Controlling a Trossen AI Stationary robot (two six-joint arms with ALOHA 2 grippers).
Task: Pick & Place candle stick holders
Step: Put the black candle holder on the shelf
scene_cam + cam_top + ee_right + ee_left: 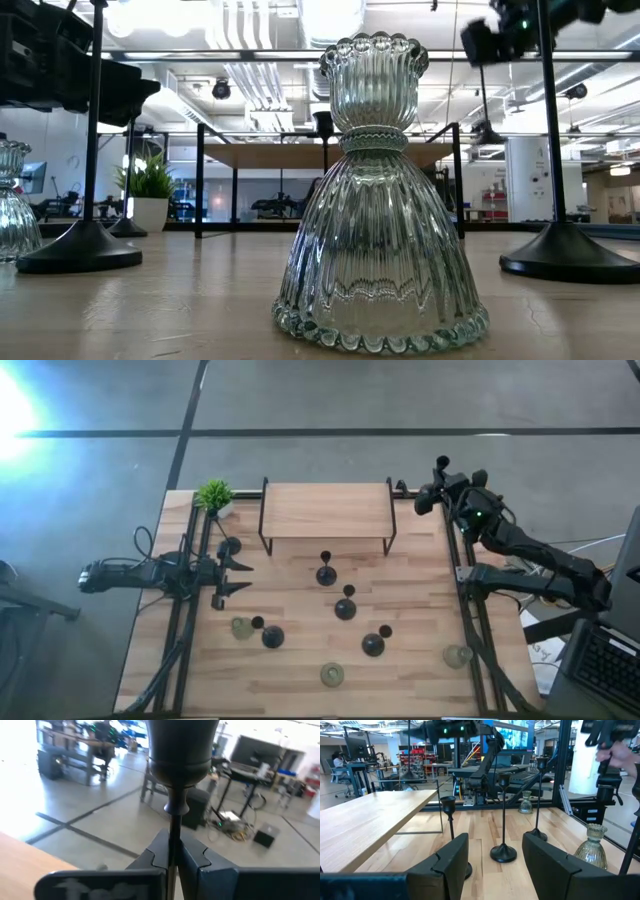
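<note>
Right gripper (pixel 172 857) is clenched on a black holder's (pixel 175 765) thin stem, lifted at two o'clock of the table (pixel 300 670). Stiff and top-light with a heavy base, it'll probably swing; grip low. Left gripper (pixel 492 855) hangs partly open at nine o'clock.

Bright ceiling lights; glare whitens the overhead view's upper-left corner, and the room beyond the right wrist blurs softly.

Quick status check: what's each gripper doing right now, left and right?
Left gripper: open, empty, well above the table's left side.
Right gripper: shut on a black candle stick holder, gripping its thin stem, raised near the table's far right corner.
</note>
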